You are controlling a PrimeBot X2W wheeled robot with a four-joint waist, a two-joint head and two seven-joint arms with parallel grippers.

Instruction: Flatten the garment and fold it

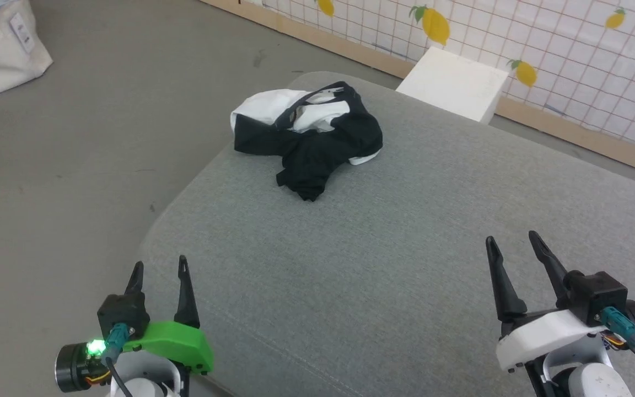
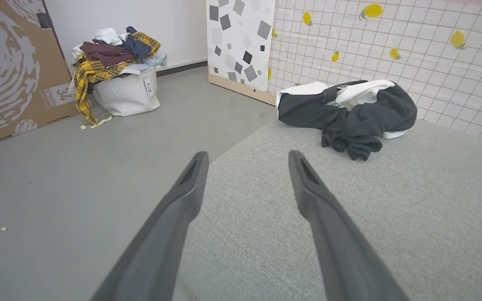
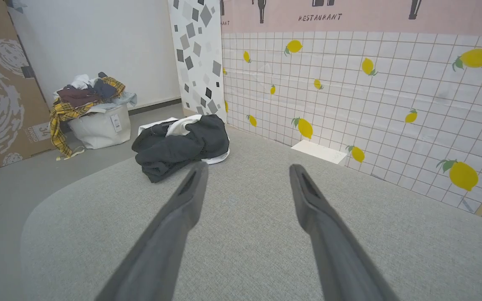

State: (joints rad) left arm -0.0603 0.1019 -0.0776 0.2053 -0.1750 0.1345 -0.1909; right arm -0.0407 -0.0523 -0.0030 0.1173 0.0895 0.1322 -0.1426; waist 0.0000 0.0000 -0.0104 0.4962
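Closest to the head camera, two pincers with long dark fingers, both spread wide and holding nothing. At lower left, the left pincer (image 1: 160,262), green housing behind its fingers, over the near left corner of the desk (image 1: 394,259). At lower right, the right pincer (image 1: 511,237), white housing, above the near right part of the grey cloth-covered top. Well beyond both, near the far left corner, the garment (image 1: 317,146): a T-shirt bunched in a loose heap, black cloth mostly on top and toward the front, white cloth showing at the back left and under the right edge. Touching neither pincer. Past the far edge, a white box (image 1: 452,82) at the foot of a wall (image 1: 571,49) of white tiles printed with yellow lemons. Grey floor (image 1: 75,138) to the left. Farther off on it, a pale bag (image 2: 126,94) heaped with mixed clothes, beside a large sheet of cardboard (image 2: 6,71).
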